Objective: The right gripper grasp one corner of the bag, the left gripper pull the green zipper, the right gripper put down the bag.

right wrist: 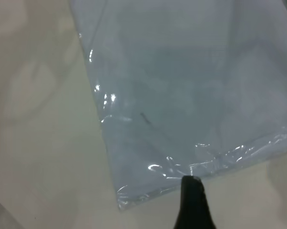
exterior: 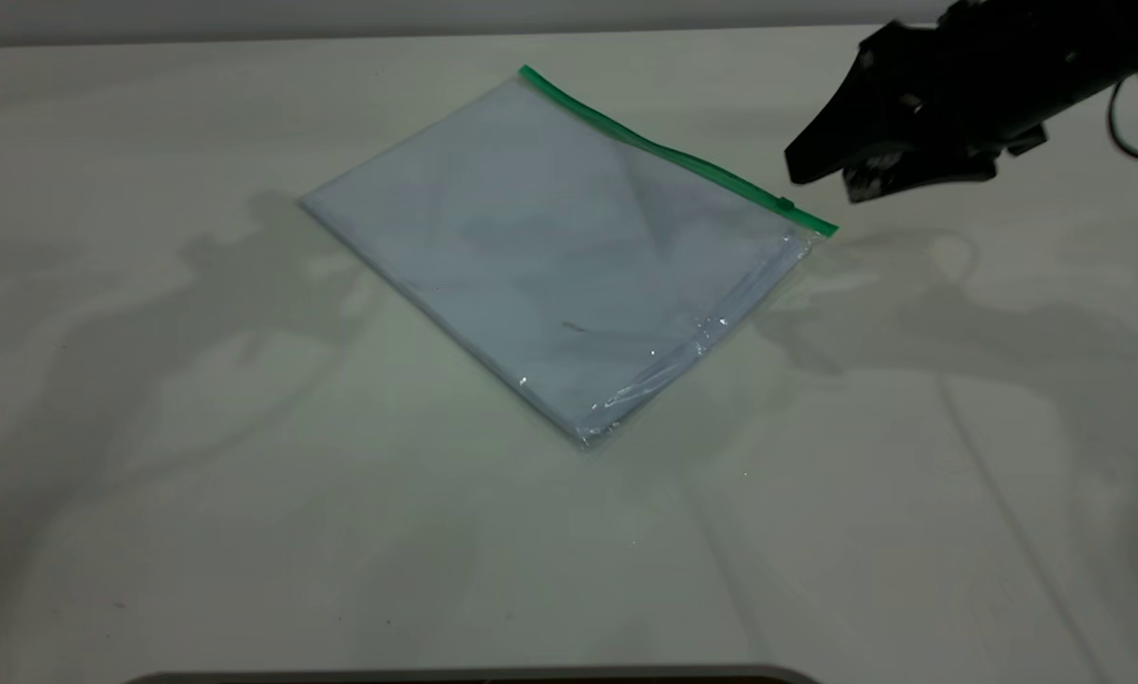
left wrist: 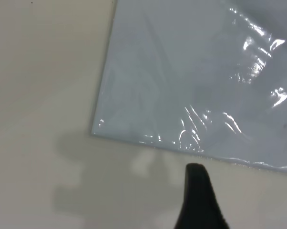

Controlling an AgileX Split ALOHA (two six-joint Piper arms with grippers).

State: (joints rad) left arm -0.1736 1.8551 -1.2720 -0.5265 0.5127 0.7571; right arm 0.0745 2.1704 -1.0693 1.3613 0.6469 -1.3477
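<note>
The bag (exterior: 550,247) lies flat on the pale table, a clear sleeve over pale blue-white sheets. The green zipper (exterior: 664,152) runs along its far long edge, with its small slider tab (exterior: 786,203) close to the right-hand corner of the bag (exterior: 825,228). My right gripper (exterior: 806,171) hovers just above and to the right of that corner without touching it. In the right wrist view its tip (right wrist: 191,191) sits at an edge of the bag (right wrist: 181,86). My left gripper (left wrist: 196,181) is outside the exterior view and hangs a little off another edge of the bag (left wrist: 191,71).
A thin black cable (exterior: 1125,123) loops behind the right arm. A dark curved rim (exterior: 474,676) runs along the table's front edge. Bare tabletop (exterior: 246,494) surrounds the bag on all sides.
</note>
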